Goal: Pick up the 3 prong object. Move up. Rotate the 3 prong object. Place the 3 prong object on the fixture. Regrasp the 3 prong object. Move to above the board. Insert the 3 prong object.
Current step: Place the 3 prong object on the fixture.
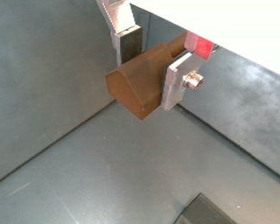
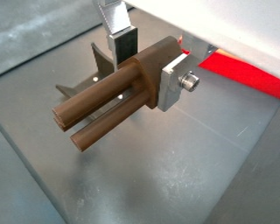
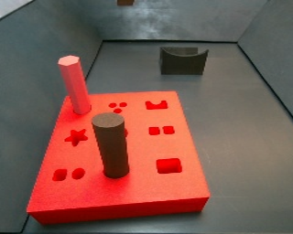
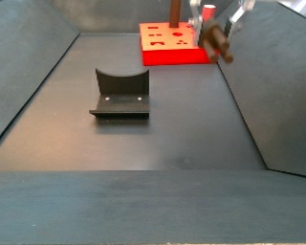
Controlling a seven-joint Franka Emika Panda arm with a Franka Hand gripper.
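Two silver fingers [image 2: 170, 83] of the hand [image 2: 149, 70] pinched the 3 prong object [image 2: 108, 105], lifted clear of the floor. We judged the rotate step was in hand; next, it had to go down to the fixture [image 4: 120, 94], below and well apart. The board [image 3: 118, 155] lay beyond. One side view showed the held object only as a sliver at its edge.

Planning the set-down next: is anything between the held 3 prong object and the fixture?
Nothing visible. The claw holds the 3 prong object in the air; the floor around the fixture lies bare, its notch empty.
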